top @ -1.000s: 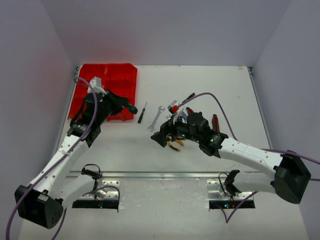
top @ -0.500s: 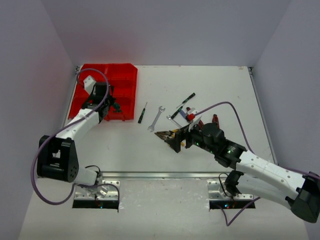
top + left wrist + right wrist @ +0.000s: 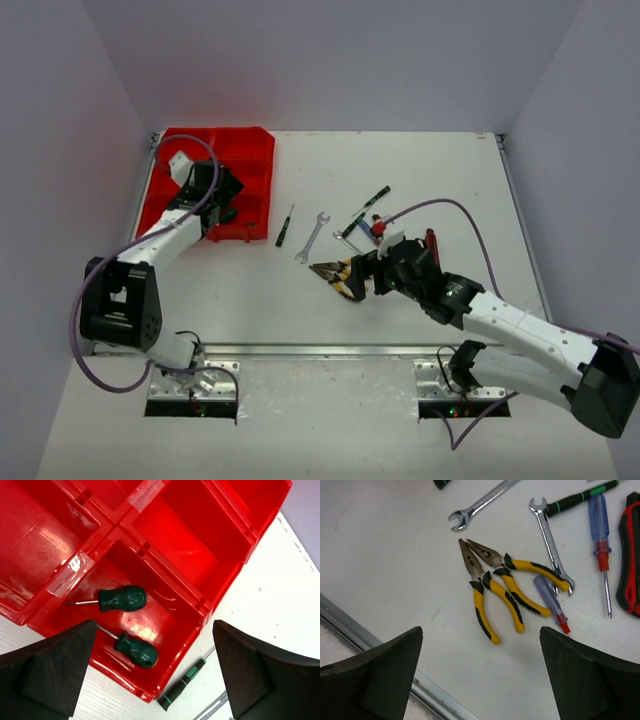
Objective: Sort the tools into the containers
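Tools part-sorted: two green screwdrivers (image 3: 122, 598) lie in the red tray (image 3: 190, 545) compartment just under the left gripper (image 3: 157, 672), which is wide open and empty.
The right gripper (image 3: 480, 675), also spread and empty, hovers over two yellow pliers (image 3: 492, 592). Beyond them, wrenches (image 3: 480, 502) and cutters (image 3: 630, 555) wait. The near side is bare table (image 3: 385, 555), but one wrench lies against a plier handle.

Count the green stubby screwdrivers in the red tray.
2. One screwdriver lies mid-compartment in the tray; the second screwdriver lies beside it by the outer wall. Other compartments are partly hidden.
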You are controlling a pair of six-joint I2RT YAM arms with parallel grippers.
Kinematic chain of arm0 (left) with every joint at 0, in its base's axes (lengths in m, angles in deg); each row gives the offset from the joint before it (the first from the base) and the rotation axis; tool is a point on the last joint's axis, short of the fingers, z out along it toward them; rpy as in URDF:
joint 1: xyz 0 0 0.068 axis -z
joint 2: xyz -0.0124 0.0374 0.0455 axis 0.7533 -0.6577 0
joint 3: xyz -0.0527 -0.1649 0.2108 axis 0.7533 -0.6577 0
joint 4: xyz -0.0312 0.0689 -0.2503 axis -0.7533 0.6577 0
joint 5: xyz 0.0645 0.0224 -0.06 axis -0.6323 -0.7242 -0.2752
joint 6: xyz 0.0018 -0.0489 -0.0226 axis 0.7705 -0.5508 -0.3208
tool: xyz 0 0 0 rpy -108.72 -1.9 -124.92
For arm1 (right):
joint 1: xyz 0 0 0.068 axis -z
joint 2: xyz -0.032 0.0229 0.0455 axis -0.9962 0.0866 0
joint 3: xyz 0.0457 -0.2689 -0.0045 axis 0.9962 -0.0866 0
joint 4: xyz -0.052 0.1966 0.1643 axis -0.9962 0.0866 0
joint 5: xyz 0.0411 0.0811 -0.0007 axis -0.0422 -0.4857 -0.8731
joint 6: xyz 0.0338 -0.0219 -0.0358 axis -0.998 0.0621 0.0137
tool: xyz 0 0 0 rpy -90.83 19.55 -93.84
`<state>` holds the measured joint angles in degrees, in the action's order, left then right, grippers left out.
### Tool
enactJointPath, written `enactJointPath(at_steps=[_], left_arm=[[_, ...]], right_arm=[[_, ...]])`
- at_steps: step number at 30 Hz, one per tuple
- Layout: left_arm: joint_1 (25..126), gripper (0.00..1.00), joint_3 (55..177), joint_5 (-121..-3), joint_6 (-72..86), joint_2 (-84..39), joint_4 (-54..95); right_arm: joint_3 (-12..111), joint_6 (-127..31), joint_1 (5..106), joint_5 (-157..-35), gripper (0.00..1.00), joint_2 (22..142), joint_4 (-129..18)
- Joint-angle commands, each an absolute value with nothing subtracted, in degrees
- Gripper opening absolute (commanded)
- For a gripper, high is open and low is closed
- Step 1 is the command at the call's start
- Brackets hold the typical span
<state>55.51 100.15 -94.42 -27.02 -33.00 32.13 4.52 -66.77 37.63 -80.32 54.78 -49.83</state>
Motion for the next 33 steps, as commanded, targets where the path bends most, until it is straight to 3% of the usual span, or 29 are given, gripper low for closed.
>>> enactJointPath(at_steps=[1, 9, 12, 18, 23, 26, 28, 33], left_arm=[[54.95, 1.0, 106.25, -93.19, -25.9, -24.93, 38.0], [55.03, 1.0, 101.99, -77.53, -18.99, -2.32, 43.85], [55.03, 1.0, 99.9, -72.49, -14.88, 6.03, 48.81], [55.03, 1.0, 94.95, -67.74, -3.78, 18.37, 52.9], [55.55, 1.0, 89.09, -69.97, -3.06, 21.52, 52.83], [55.56, 1.0, 88.5, -70.03, -3.22, 21.66, 52.17], [55.58, 1.0, 88.12, -68.58, -2.86, 21.09, 51.67], [55.73, 1.0, 88.05, -68.57, -2.72, 20.43, 51.24]], right_arm=[[11.54, -72.82, 44.77, -80.33, 0.99, 60.8, -45.41], [27.98, -88.06, 49.09, -71.18, 0.99, 79.86, -36.03], [39.7, -90.81, 51.6, -66.51, 0.99, 90.65, -31.4], [55.63, -102.64, 60.56, -69.4, 0.96, 107.88, -24.04], [73.25, -106.48, 61.4, -59.94, 0.92, 122.73, -15.66], [82.27, -106.96, 63.43, -57.24, 0.84, 131.33, -11.59], [84.64, -106.34, 64.61, -58.58, 0.74, 134.12, -11.52], [86.86, -106.07, 64.82, -56.8, 0.69, 137.35, -11.63]])
